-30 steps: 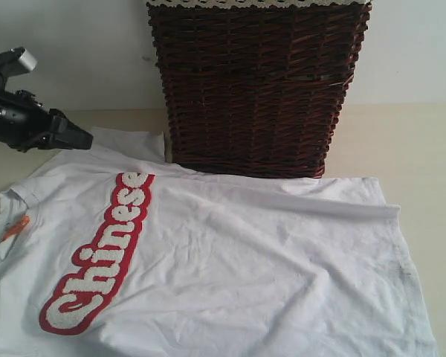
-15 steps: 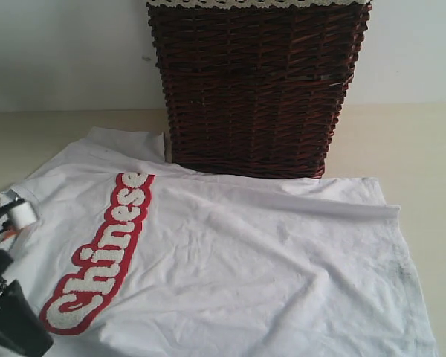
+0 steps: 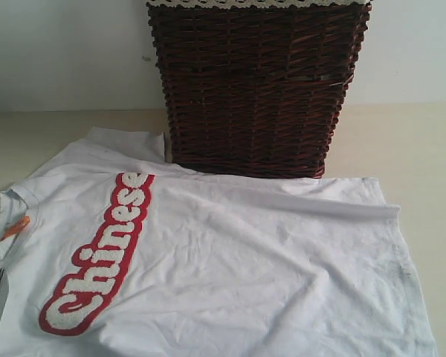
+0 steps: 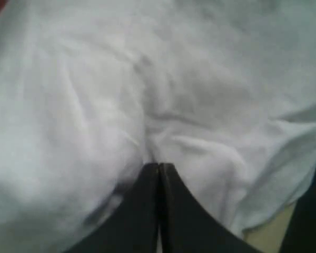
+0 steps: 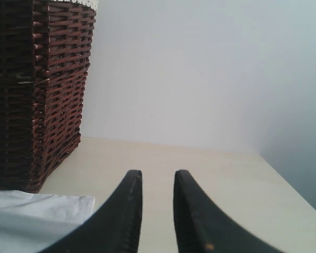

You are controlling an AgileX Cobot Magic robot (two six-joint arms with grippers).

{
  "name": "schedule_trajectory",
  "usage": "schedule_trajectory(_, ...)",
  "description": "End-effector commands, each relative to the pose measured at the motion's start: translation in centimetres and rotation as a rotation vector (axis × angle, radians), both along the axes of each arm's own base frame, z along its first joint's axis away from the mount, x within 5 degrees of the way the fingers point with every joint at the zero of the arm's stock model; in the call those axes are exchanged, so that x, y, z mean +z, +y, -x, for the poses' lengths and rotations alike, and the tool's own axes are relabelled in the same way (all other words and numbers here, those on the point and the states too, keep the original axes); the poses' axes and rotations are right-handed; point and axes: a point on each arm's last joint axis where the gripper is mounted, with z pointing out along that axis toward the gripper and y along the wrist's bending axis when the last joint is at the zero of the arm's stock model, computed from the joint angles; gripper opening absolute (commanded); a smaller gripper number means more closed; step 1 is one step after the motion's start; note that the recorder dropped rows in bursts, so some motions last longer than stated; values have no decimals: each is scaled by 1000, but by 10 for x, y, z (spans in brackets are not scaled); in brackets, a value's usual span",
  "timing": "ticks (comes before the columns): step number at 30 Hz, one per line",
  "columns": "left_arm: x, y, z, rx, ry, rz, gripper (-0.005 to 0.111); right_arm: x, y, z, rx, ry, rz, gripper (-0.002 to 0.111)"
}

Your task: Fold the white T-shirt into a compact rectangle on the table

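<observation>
**Now pinching the shirt near its collar end**

Evidently the left gripper (image 4: 158, 167) is clenched, its jaws pressed together with white cloth puckering into their tips, which reads as a pinch on the white T-shirt (image 3: 245, 253). The right gripper (image 5: 158, 176) stands released, jaws apart with nothing between them, hovering over bare desk (image 3: 401, 141) beside the basket (image 3: 253, 89).

The shirt lies spread face up on the desk, the red lettering band (image 3: 97, 260) running along its left part and the orange neck tag (image 3: 15, 227) at the left end. To fold well, the pinch should probably take both layers, lift only enough to clear the cloth below, and carry the edge over in a straight line so the crease lies parallel to the band. Whether both layers are caught cannot be told from the wrist view.

Room is tight at the back: the basket sits against the shirt's far edge, with a sleeve just beside its left corner. Open desk lies to the right of the hem and behind the right gripper. The near and left edges of the shirt run out of the exterior view.
</observation>
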Motion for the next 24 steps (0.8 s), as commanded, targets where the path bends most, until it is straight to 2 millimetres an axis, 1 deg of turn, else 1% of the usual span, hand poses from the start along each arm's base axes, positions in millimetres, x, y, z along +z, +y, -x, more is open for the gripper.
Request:
schedule_trajectory(1, -17, 9, 30, -206, 47, -60, 0, -1, 0, 0, 3, -3, 3, 23)
schedule_trajectory(10, -17, 7, 31, -224, 31, -36, 0, -1, 0, 0, 3, -3, 3, 23)
schedule_trajectory(13, -16, 5, 29, -179, 18, -21, 0, -1, 0, 0, 3, -3, 3, 23)
schedule_trajectory(16, -13, 1, 23, -83, -36, -4, 0, -1, 0, 0, 3, -3, 3, 23)
schedule_trajectory(20, 0, -5, 10, 32, -119, 39, 0, -1, 0, 0, 3, -3, 3, 23)
schedule_trajectory(22, 10, -7, -1, 77, -183, 59, 0, -1, 0, 0, 3, -3, 3, 23)
schedule_trajectory(24, 27, -10, -16, 157, -275, 97, 0, -1, 0, 0, 3, -3, 3, 23)
